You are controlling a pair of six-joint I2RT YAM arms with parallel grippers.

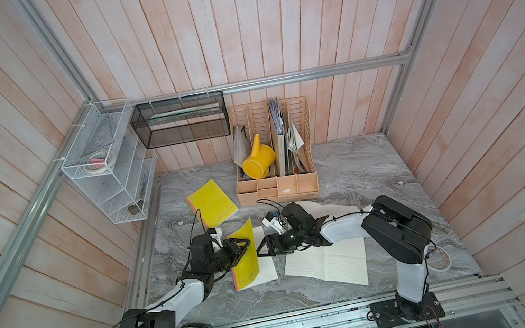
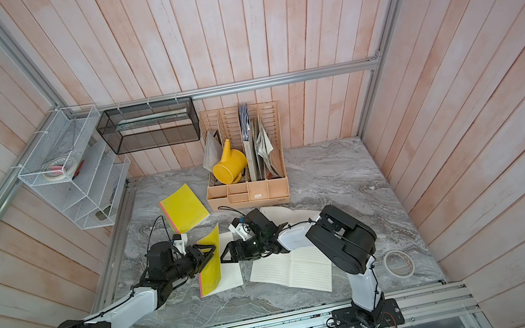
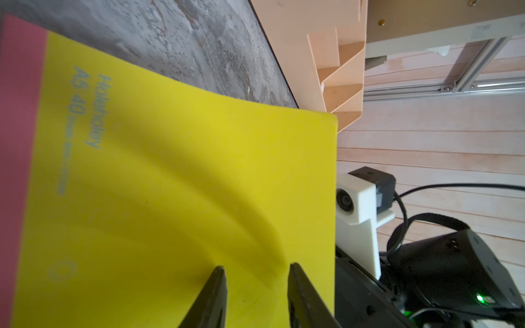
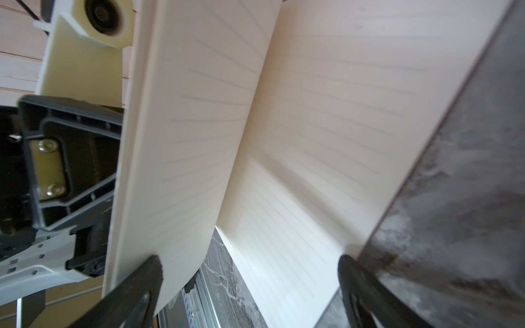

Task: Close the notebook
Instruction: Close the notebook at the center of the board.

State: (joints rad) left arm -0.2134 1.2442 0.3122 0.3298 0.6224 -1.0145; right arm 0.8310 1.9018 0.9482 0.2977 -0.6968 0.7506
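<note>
Folding the yellow cover [image 1: 248, 262] over the pages looks like the step in hand. In both top views the notebook [image 2: 217, 278] lies on the marble table [image 1: 364, 169] just left of the frame's centre and a little below it. Its lined pages lie flat, and the cover stands steeply tilted, close to upright, along their left side. The left gripper [image 1: 244, 244] meets the cover's outer face from the left. In the left wrist view its fingertips [image 3: 218, 277] stand a little apart against the yellow sheet and clamp nothing, so it reads as a push, not a pinch. The right gripper [image 1: 261, 249] sits just right of the cover over the flat pages. The right wrist view shows its fingers [image 4: 136, 284] spread wide and empty, with a raised leaf beside one and the flat page towards the other. A second open notebook [image 1: 326, 263] lies lower right of centre, and a closed yellow notebook [image 1: 211, 203] lies upper left; neither seems involved. The next move probably calls for the left arm to carry the cover past upright and down to the frame's right. The right gripper must first clear the pages, or the cover will land on it.
</note>
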